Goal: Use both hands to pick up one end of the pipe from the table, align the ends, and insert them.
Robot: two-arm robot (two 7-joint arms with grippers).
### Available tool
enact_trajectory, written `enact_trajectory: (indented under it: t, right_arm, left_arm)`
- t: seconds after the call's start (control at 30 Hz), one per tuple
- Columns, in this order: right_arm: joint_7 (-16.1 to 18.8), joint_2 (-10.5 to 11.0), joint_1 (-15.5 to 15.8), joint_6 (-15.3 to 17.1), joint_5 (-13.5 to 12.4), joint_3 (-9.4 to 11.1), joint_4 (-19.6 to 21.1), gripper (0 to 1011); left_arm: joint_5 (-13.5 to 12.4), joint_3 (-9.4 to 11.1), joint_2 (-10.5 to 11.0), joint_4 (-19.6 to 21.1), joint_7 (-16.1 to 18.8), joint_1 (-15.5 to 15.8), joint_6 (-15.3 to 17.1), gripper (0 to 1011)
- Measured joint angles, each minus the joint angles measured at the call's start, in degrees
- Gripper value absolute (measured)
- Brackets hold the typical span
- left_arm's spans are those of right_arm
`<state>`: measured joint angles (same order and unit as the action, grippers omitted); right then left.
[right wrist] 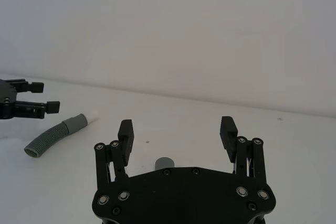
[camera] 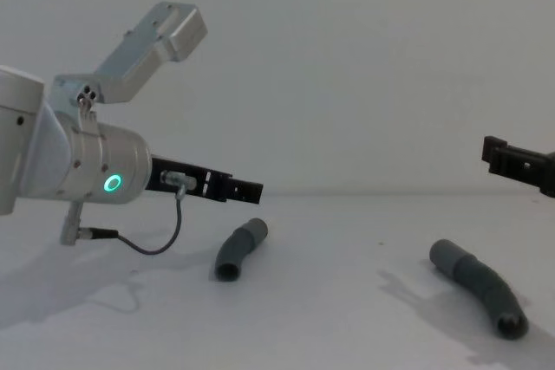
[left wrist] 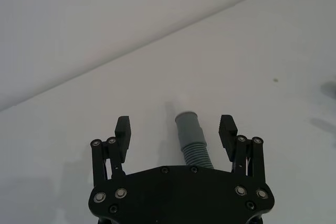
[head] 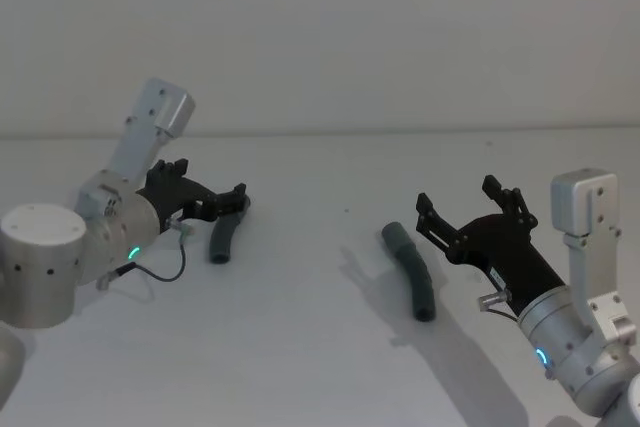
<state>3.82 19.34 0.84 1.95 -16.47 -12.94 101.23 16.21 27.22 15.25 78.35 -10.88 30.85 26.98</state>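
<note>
The pipe lies in two dark grey pieces on the white table (head: 320,357). The short piece (head: 222,240) is at the left and the longer bent piece (head: 412,272) at the right. My left gripper (head: 209,183) hovers open just above the short piece's far end (left wrist: 185,117), which shows between its fingers. My right gripper (head: 456,194) is open and raised behind the long piece, whose far tip (right wrist: 164,162) peeks out past the palm. From the chest view, the left gripper (camera: 247,188) hangs over the short piece (camera: 238,249), and the long piece (camera: 479,285) rests below the right gripper (camera: 499,153).
A plain wall rises behind the table. A thin black cable (head: 165,272) loops from the left wrist down near the table. Bare table lies between the two pipe pieces.
</note>
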Motion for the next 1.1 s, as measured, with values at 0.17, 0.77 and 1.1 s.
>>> enact_trajectory:
  t: [0.17, 0.77, 1.1]
  right_arm:
    - [0.0, 0.0, 0.0, 0.0, 0.0, 0.0, 0.0, 1000]
    - [0.0, 0.0, 0.0, 0.0, 0.0, 0.0, 0.0, 1000]
    - [0.0, 0.0, 0.0, 0.0, 0.0, 0.0, 0.0, 1000]
  left_arm:
    - [-0.6, 0.8, -0.7, -2.7, -1.0, 2.0, 1.0, 1001]
    - [-2.0, 3.0, -2.1, -9.1, -4.6, 6.0, 3.1, 1001]
    - [-3.2, 4.1, -2.8, -11.8, -5.5, 7.1, 2.4, 1001]
